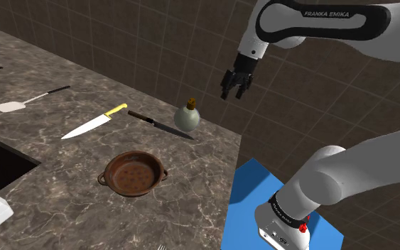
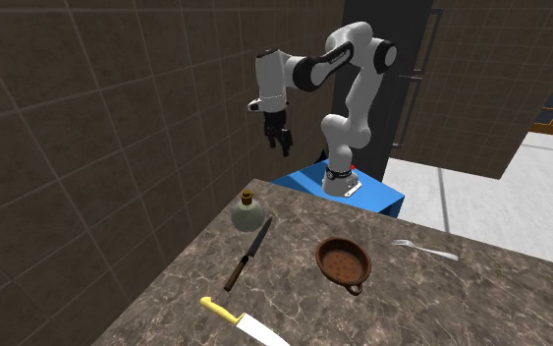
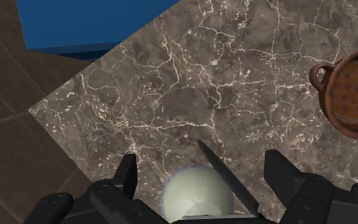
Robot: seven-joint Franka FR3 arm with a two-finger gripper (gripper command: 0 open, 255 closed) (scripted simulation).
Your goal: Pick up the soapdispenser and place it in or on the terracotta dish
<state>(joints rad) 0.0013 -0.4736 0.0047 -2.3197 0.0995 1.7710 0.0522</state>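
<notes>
A brown marbled counter (image 1: 191, 206) fills the room's near side. The white arm (image 1: 319, 25) reaches over its corner. The reddish two-handled dish (image 1: 133, 155) sits mid-counter. A dark-handled knife (image 1: 160, 125) lies just beside the pale round soap dispenser (image 1: 187, 114), upright near the corner, well apart from the dish. Above it hangs the black gripper (image 1: 232, 95), fingers spread, holding nothing.
</notes>
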